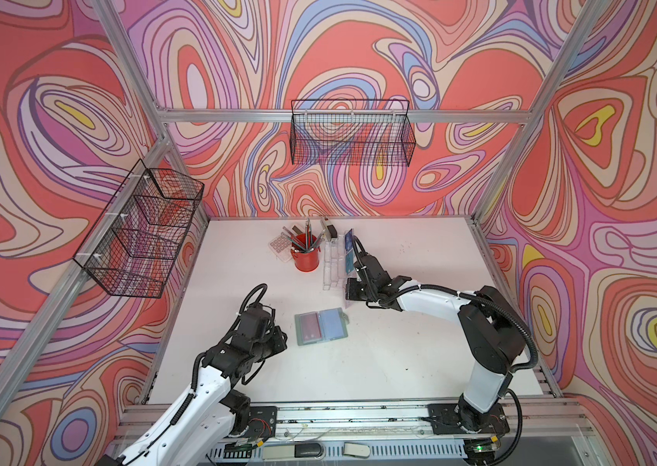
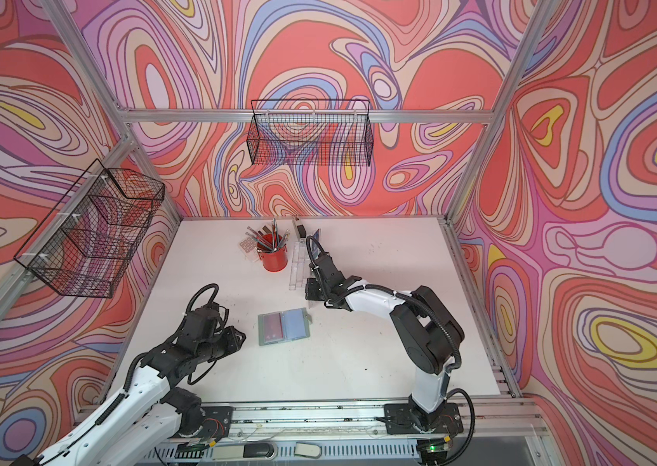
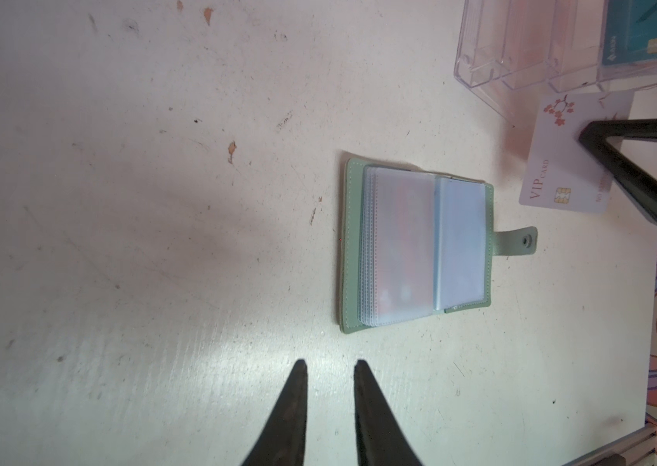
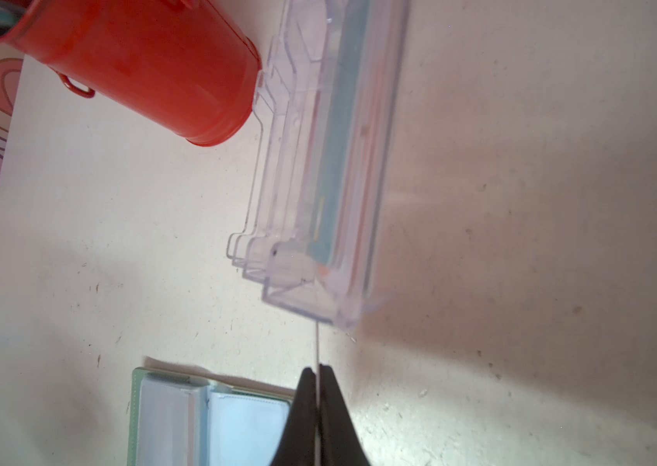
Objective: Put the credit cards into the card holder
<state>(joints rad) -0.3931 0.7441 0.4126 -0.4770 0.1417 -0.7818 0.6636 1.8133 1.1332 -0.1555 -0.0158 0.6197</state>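
The card holder (image 1: 319,327) (image 2: 284,327) lies open mid-table, sage green with clear sleeves (image 3: 460,238). A reddish card (image 3: 403,242) shows through one sleeve. My right gripper (image 1: 349,300) (image 3: 585,135) is shut on a pale credit card (image 3: 561,161) with "VIP" lettering, held on edge above the table between the holder and the clear stand. In the right wrist view that card (image 4: 317,347) is a thin line between the closed fingers (image 4: 335,403). My left gripper (image 3: 330,363) (image 1: 278,335) hovers just left of the holder, slightly open and empty.
A clear tiered acrylic stand (image 1: 333,262) (image 4: 319,161) behind the holder keeps a teal card (image 3: 637,36) and a blue one (image 1: 349,238). A red cup of pens (image 1: 305,256) and a calculator (image 1: 279,244) stand left of it. Wire baskets (image 1: 353,133) hang on the walls.
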